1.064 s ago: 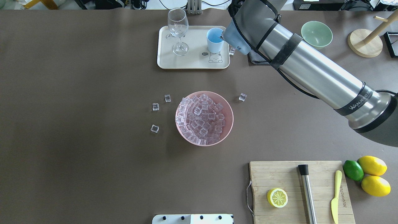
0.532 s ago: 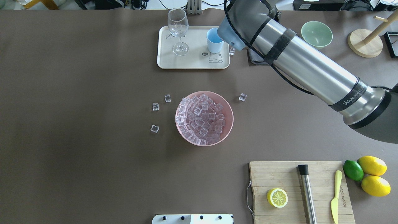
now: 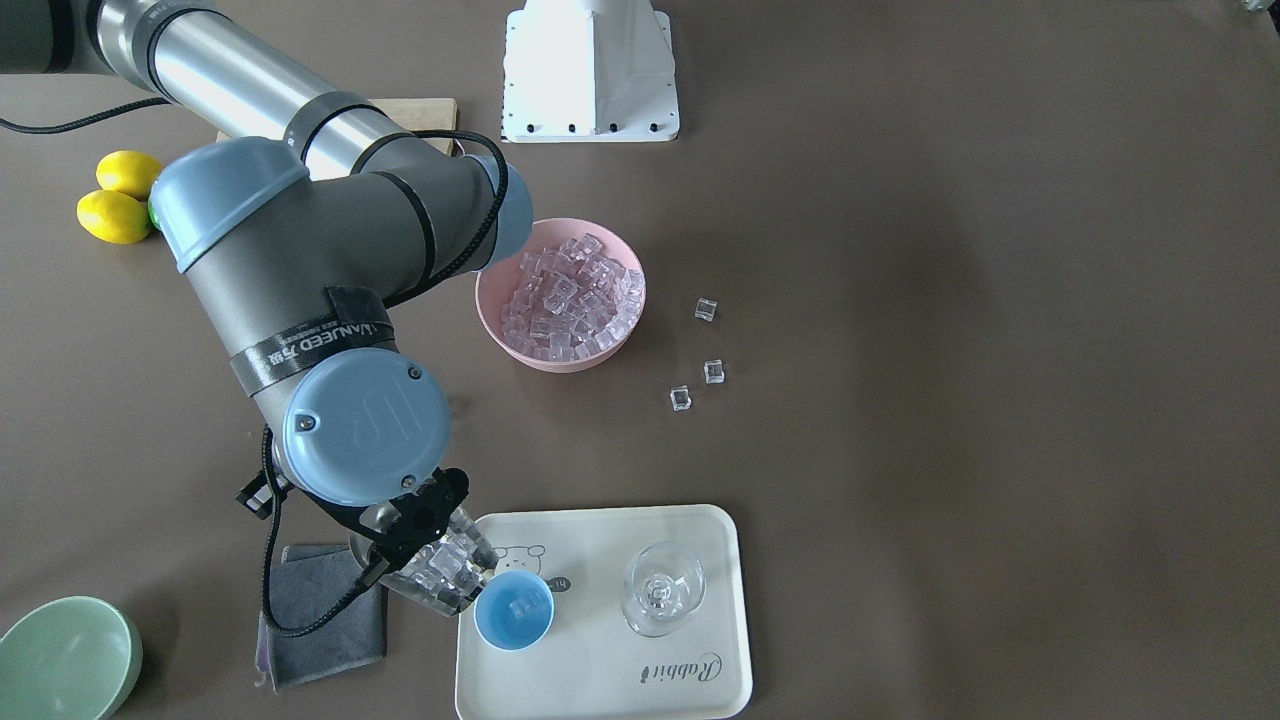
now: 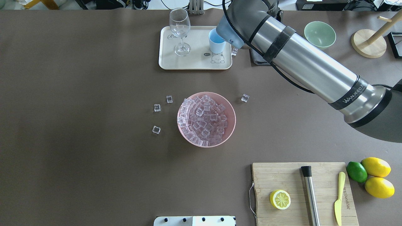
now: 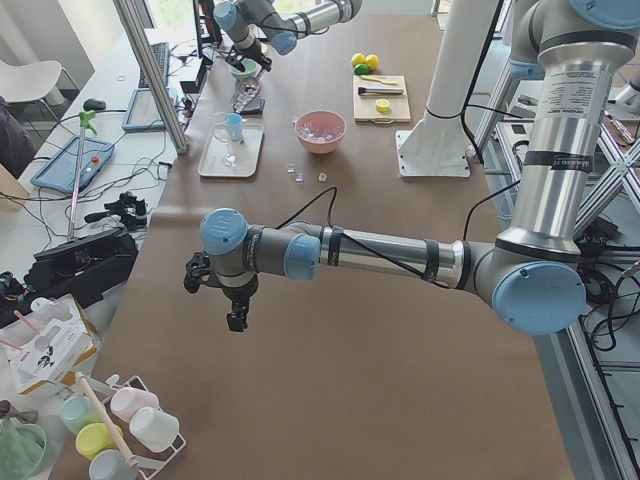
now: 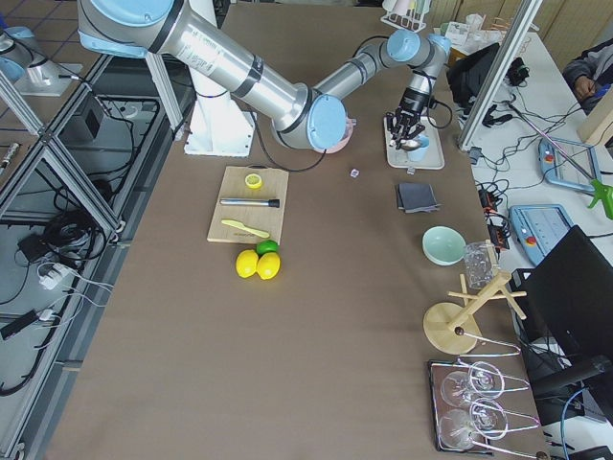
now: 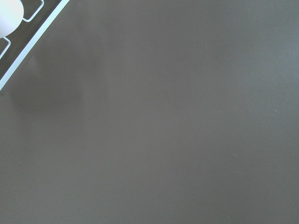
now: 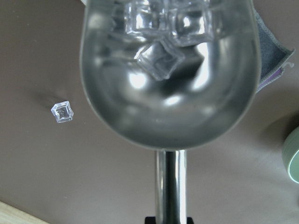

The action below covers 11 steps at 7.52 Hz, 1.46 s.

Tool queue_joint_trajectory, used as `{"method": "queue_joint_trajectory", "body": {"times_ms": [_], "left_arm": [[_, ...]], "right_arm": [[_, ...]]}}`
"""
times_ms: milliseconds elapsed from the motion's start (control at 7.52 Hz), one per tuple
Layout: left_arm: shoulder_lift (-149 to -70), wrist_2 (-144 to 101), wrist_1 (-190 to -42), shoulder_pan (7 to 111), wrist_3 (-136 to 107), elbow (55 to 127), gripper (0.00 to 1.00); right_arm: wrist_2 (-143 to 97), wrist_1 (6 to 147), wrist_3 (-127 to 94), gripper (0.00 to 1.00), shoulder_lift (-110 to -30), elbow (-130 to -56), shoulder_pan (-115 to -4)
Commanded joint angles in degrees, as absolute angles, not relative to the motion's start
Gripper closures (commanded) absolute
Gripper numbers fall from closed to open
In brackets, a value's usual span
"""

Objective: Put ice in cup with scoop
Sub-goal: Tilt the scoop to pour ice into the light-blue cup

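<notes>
- cup [image 3: 513,610]: light blue inside and out
- ice [image 3: 570,290]: clear and glassy, tinged pink where it lies in the pink bowl [image 3: 560,362]
- scoop [image 8: 168,93]: shiny silver, mirror-like
- tray [image 3: 590,545]: cream, with a small bear drawing and grey script lettering
- surface [image 4: 78,141]: plain dark brown
- cloth [image 3: 320,620] beside the tray: dark grey with a purple edge
- second bowl [image 4: 319,34]: pale green
- lemons [image 4: 376,167]: yellow
- lime [image 4: 356,171]: green
- knife [image 4: 339,197]: pale yellow
- board [image 4: 282,175]: light wood grain

Scoop [image 8: 168,107], shiny silver, deep-bowled, short handle clamped in right gripper [image 3: 412,522], bowl out beyond its fingertips; ice [image 8: 159,59], clear cubes, several in that bowl, one apparently inside cup [image 3: 490,618], light-blue, upright, just beyond.
</notes>
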<state>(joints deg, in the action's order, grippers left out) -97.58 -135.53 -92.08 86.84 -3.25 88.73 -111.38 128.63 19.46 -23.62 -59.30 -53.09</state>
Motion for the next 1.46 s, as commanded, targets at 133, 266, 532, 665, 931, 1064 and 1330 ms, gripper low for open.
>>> {"method": "queue_joint_trajectory", "body": {"times_ms": [133,266,532,665,931,1064,1330], "left_arm": [[-97.7,-135.6,-92.1,86.8,-3.3,88.9,0.01],[-97.8,-135.6,-92.1,86.8,-3.3,88.9,0.01],[-98.1,-135.6,-92.1,86.8,-3.3,88.9,0.01],[-98.2,-135.5,-92.1,86.8,-3.3,88.9,0.01],[-98.2,-135.5,-92.1,86.7,-3.3,88.9,0.01],[-98.3,-135.5,-92.0,86.7,-3.3,88.9,0.01],[-98.4,-135.5,-92.0,86.8,-3.3,88.9,0.01]], "right_arm": [[-109.5,130.0,19.6,1.0,-20.7,-56.8,-53.1],[-109.1,129.9,20.6,1.0,-20.7,-56.3,-53.0],[-108.4,130.0,21.4,1.0,-20.2,-55.4,-53.0],[-108.2,130.0,22.1,1.0,-19.9,-54.9,-53.0],[-107.1,130.0,22.3,1.0,-18.6,-53.5,-53.0],[-106.7,130.0,22.5,1.0,-18.5,-53.5,-53.0],[-106.1,130.0,23.4,1.0,-18.1,-53.4,-53.0]]}}
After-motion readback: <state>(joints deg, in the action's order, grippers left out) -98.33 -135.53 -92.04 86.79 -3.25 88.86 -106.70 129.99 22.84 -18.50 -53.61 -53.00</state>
